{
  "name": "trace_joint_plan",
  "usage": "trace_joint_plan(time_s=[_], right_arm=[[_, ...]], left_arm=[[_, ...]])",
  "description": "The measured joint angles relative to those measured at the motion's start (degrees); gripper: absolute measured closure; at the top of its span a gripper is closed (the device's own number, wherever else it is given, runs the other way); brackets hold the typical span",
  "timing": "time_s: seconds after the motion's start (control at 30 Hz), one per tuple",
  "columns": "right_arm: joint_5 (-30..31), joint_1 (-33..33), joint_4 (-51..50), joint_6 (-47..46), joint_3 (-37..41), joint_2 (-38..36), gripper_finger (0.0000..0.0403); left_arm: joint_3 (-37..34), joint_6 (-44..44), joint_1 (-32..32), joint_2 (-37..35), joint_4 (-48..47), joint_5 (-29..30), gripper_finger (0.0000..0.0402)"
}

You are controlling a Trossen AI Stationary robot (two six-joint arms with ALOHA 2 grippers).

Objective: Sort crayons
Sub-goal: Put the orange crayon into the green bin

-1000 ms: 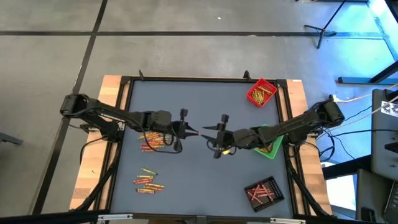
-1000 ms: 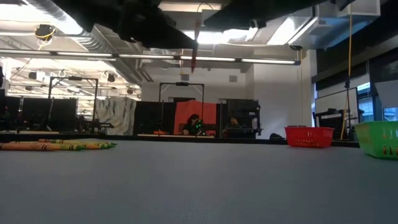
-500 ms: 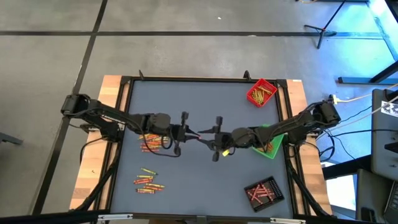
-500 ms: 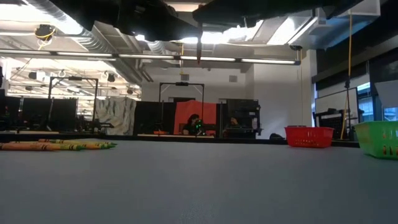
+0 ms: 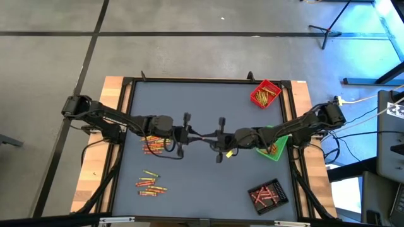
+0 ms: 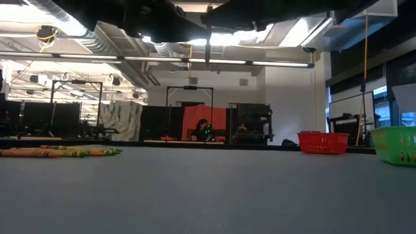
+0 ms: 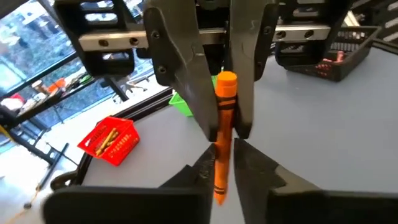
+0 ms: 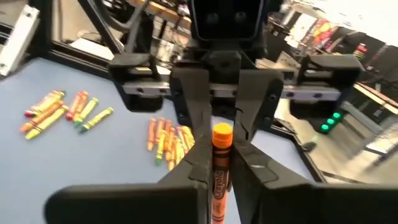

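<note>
Both grippers meet mid-counter on one orange crayon (image 7: pixel 222 134).

You have the left gripper (image 5: pixel 197 134) and the right gripper (image 5: pixel 211 135) tip to tip above the middle of the grey counter (image 5: pixel 208 183), with the orange crayon between them. In the right wrist view the right jaws are clamped on the crayon's near end; in the left wrist view the left jaws flank its other end, and you cannot tell whether they grip it or have let go. More loose crayons lie in two clusters on the counter's left side: one (image 5: pixel 153 144) under the left arm, one (image 5: pixel 149 183) nearer the front edge. The red tray (image 5: pixel 265 93), the green tray (image 5: pixel 275 150) and the black tray (image 5: pixel 267 194) sit along the right side, each holding crayons.
</note>
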State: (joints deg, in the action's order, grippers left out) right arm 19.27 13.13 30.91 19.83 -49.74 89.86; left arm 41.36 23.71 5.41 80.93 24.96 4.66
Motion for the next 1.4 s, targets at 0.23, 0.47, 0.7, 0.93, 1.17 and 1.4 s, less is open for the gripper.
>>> trace_joint_plan(time_s=[0.23, 0.47, 0.7, 0.93, 1.17, 1.4], right_arm=[[5.5, 1.8, -11.9, -2.0, 0.0, -6.1, 0.039], [9.6, 5.5, -34.1, -15.9, -0.5, -15.8, 0.0368], [8.2, 8.2, -59.8, -38.5, -1.3, -21.7, 0.0385], [1.7, 11.2, -82.4, -61.3, -1.3, -22.9, 0.0369], [0.6, 11.7, -95.5, -75.0, -0.3, -22.7, 0.038], [-2.3, 11.6, -94.9, -80.1, 6.4, -22.6, 0.036]], left_arm=[[0.0, -2.6, 0.7, -1.3, -3.8, 0.8, 0.0302], [0.1, -2.2, 2.7, -2.4, -7.4, 3.9, 0.0297], [0.1, -2.2, 2.8, -2.4, -7.6, 5.8, 0.0296], [0.1, -2.1, 2.8, -2.3, -8.4, 5.8, 0.0296], [0.0, -2.1, 2.8, -2.3, -8.4, 5.8, 0.0296], [0.0, -2.1, 2.8, -2.3, -8.6, 5.8, 0.0296]])
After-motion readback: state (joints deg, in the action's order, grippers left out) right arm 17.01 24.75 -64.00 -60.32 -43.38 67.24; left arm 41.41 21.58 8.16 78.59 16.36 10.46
